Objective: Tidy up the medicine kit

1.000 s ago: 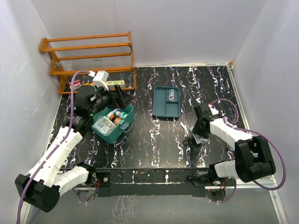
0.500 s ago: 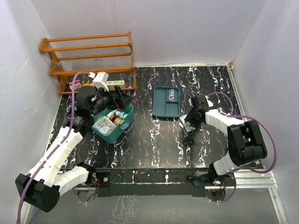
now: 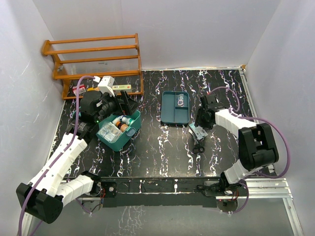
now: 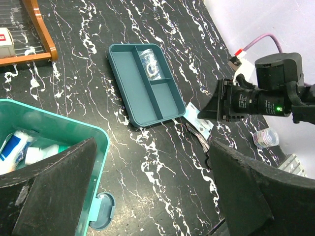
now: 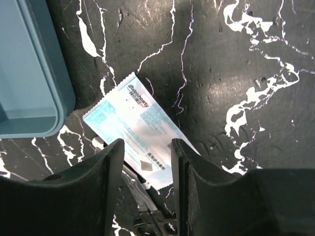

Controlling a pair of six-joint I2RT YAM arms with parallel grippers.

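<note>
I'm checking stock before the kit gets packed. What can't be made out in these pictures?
- Medicine kit contents: in the left wrist view, largely hidden behind a finger of the open left gripper; in the top view, too small to name.
- Sachet print: in the right wrist view, the fine print is too small to read; its lower end is hidden behind the right gripper.

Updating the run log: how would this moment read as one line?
left gripper: open, by kit | right gripper: open, above sachet | sachet: flat on table, beside tray
</note>
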